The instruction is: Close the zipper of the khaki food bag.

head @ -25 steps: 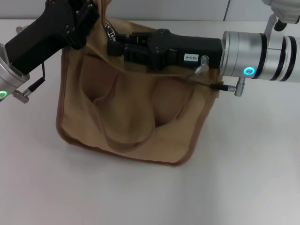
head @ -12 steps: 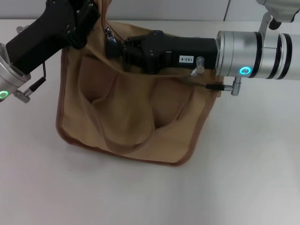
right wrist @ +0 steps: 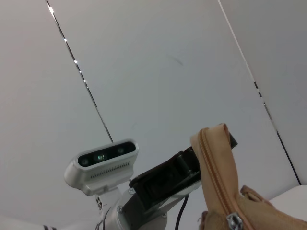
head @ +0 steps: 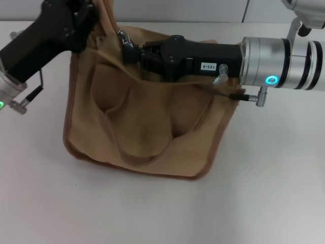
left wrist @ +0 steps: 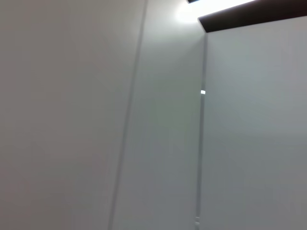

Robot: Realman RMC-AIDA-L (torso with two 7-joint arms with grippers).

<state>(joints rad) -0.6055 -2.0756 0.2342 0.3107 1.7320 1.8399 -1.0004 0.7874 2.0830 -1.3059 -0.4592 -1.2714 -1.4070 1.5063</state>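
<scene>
The khaki food bag [head: 144, 117] sits on the white table [head: 264, 193], slumped, its front pockets sagging and one looped handle [head: 144, 155] drooping across the face. The right gripper [head: 133, 51] reaches in level from the right, its long black body lying along the bag's top edge, and its tips meet the small silver slider [head: 123, 38] of the zipper [right wrist: 218, 179] near the bag's left top corner. It looks pinched narrow on that metal pull, though the fingertips themselves are dark against dark and hard to separate. Behind it the silver forearm shows a glowing teal ring [head: 272, 80].

Over on the other side, the left gripper [head: 84, 20] reaches up at a slant from the left and sits at the bag's top left corner, right against the upstanding cloth there. Its fingers are mostly lost in the black housing and the fabric, but it is clamped, most likely on the cloth.

From the right wrist view, a raised end of the bag's top edge stands up tan with the zipper running down its edge, teeth meshed along that stretch, and a bit of silver hardware [right wrist: 233, 221] glints at its base. Behind it, the left arm's black body and a white camera unit [right wrist: 101, 165] hang against a pale wall. The left wrist view gives only blank wall panels
</scene>
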